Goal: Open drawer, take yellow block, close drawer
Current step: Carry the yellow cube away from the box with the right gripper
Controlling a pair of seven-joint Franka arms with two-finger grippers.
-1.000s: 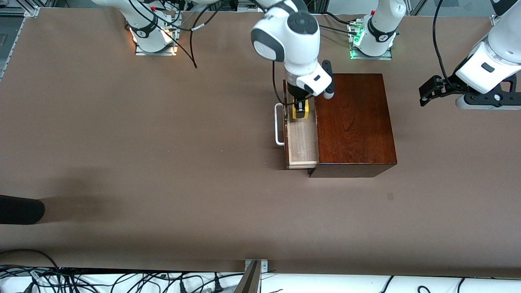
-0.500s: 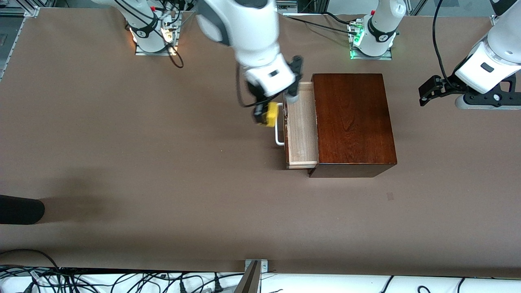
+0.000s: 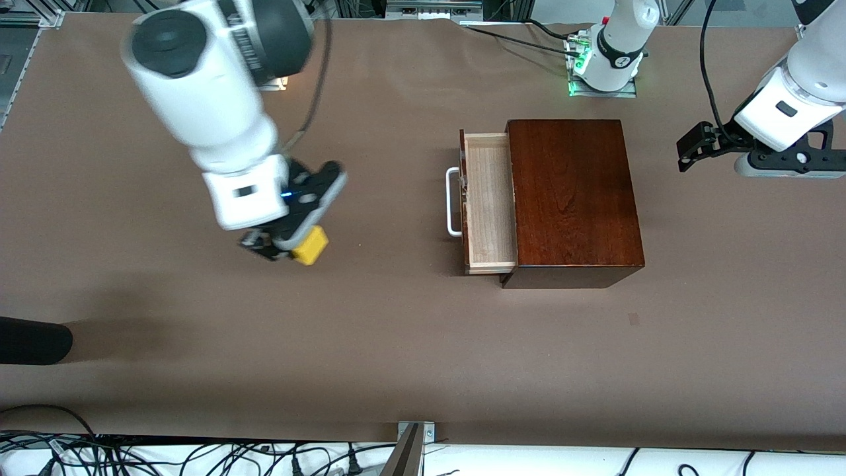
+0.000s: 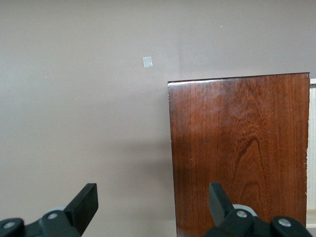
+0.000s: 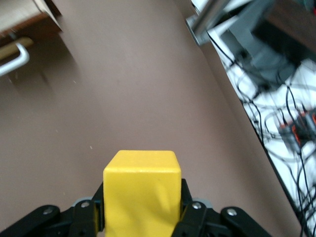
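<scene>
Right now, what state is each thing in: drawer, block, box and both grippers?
Drawer: pulled out, tray bare, handle untouched.
Yellow block: out of the drawer, clamped in the right gripper.
Right gripper: shut on the block, up over open table toward the right arm's end.
Left gripper: jaws open, holding nothing, waiting above the table beside the wooden box.

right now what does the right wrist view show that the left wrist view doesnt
Only the right wrist view shows the yellow block gripped in the right claw, plus the drawer's white handle and cables past the table's edge.

Only the left wrist view shows the left claw, open over the table with nothing between its fingers, the top of the dark wooden box, and a small pale patch on the tabletop.

Both show bare brown table.
</scene>
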